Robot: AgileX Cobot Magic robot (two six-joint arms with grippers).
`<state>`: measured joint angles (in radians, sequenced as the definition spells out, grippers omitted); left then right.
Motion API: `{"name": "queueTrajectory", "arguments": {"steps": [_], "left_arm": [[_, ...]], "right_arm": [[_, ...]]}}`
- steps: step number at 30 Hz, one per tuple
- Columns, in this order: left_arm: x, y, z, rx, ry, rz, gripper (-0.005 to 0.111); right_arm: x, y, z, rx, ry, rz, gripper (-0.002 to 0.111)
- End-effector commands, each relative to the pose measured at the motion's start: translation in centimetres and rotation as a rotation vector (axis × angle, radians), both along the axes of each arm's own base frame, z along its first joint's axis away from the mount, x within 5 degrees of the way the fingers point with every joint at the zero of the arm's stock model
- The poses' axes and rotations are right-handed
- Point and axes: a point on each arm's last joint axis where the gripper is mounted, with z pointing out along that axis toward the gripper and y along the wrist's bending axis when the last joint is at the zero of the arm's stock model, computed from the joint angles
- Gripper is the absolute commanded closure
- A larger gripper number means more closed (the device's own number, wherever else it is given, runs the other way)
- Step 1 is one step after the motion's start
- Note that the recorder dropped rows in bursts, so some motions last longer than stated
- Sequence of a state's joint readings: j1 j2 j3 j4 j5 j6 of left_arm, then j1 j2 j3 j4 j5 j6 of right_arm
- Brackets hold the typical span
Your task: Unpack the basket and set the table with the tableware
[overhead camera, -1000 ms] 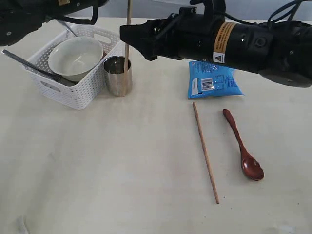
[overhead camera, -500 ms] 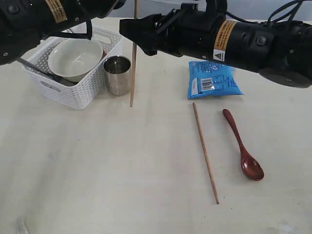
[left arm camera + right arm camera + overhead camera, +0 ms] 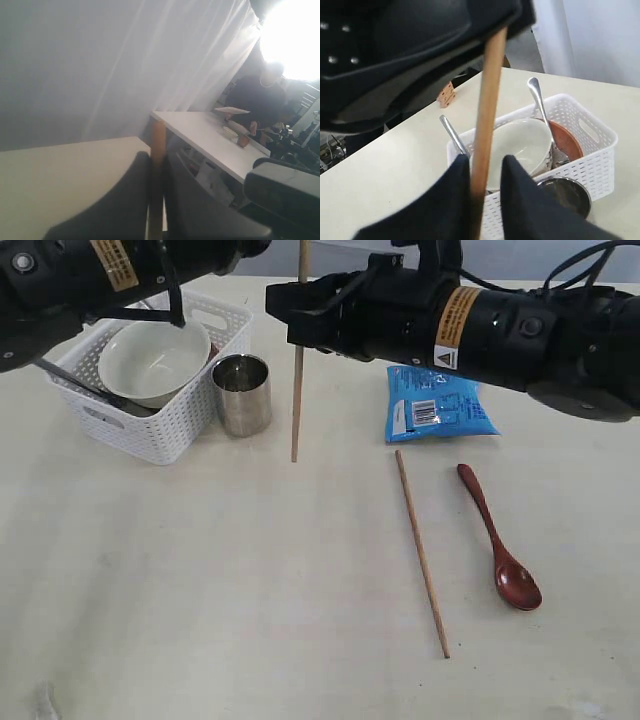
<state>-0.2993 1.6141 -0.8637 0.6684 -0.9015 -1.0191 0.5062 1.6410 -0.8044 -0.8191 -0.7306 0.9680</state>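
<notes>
As right end effector grips it, chopstick upright beneath, tip well above table.

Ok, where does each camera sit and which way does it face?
Exterior view: above the pale beige table, looking down; both black arms enter at top.
Left wrist view: on left arm, facing a white curtain; blurred dark robot parts show.
Right wrist view: on right arm, looking past the right gripper clamping a wooden chopstick to the white lattice basket.
Shared: exterior and right wrist both show chopstick and basket.
</notes>
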Motion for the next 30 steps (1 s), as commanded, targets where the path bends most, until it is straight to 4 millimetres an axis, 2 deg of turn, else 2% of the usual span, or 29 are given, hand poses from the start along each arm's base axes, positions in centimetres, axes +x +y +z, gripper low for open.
{"name": "queueTrajectory", "arguments": {"steps": [1,4,5,7,9,12,14,18,21,30], "left_arm": [[-0.2,0.0,-0.2,0.019,0.019,0.006,0.107],[0.0,0.1,-0.5,0.034,0.049,0.023,0.104],[0.0,0.2,-0.5,0.030,0.054,0.025,0.098],[0.0,0.2,-0.5,0.030,0.054,0.025,0.075],[0.0,0.2,-0.5,0.031,0.055,0.025,0.059],[0.0,0.2,-0.5,0.038,0.049,0.027,0.049],[0.0,0.2,-0.5,0.054,0.041,0.032,0.048],[0.2,0.3,-0.9,0.103,0.051,0.055,0.048],[0.3,0.5,-1.3,0.143,0.069,0.074,0.048],[0.2,0.4,-1.4,0.168,0.070,0.062,0.048]], "right_arm": [[0.0,-0.1,-0.1,0.018,0.038,-0.015,0.109],[0.0,-0.1,-0.1,0.029,0.056,-0.019,0.109],[0.0,-0.1,-0.1,0.034,0.064,-0.020,0.109],[0.2,-0.2,-0.4,0.026,0.097,-0.044,0.109],[0.4,-0.6,-0.8,-0.027,0.132,-0.095,0.109],[0.8,-2.0,-1.7,-0.201,0.190,-0.235,0.109],[0.8,-3.3,-2.0,-0.317,0.221,-0.331,0.109],[0.1,-7.1,-2.2,-0.618,0.334,-0.605,0.109],[-0.7,-8.6,-2.5,-0.722,0.444,-0.716,0.109],[-2.9,-7.3,-3.7,-0.771,0.645,-0.459,0.109]]}}
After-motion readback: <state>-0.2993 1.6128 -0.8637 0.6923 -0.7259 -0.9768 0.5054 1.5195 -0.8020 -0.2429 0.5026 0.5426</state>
